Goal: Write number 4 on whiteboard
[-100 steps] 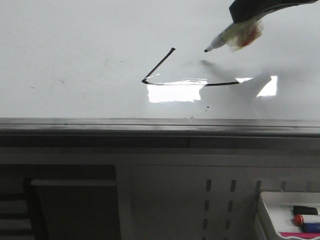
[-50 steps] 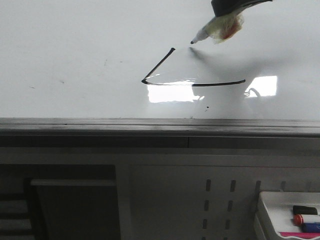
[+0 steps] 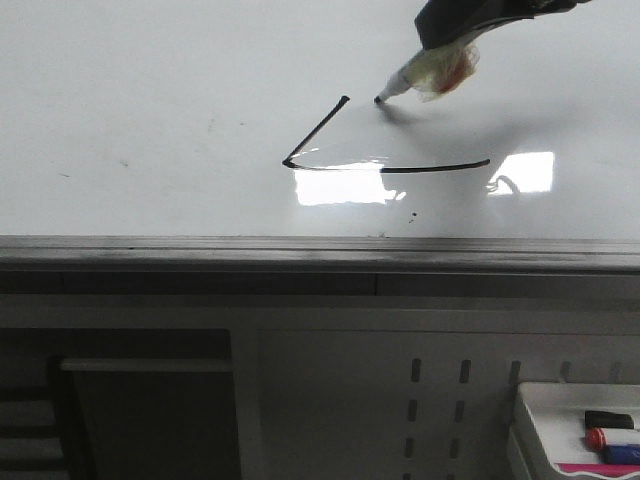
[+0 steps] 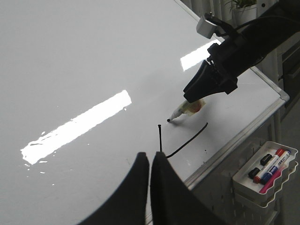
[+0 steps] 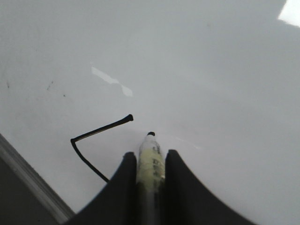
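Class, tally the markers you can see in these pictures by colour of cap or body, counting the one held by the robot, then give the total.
Black-capped marker in the tray: 1
Red-capped marker in the tray: 1
Blue marker in the tray: 1
Pink marker in the tray: 1
Pale-bodied marker with black tip, held in the right gripper over the whiteboard: 1
Total: 5

Whiteboard [image 3: 150,80] glossy, smooth, mirroring light patches, with dull grey metal edge rail [image 3: 300,252]; right hand [image 5: 149,180] fingers matt black plastic; marker [image 3: 425,72] barrel wrapped in translucent yellowish tape.
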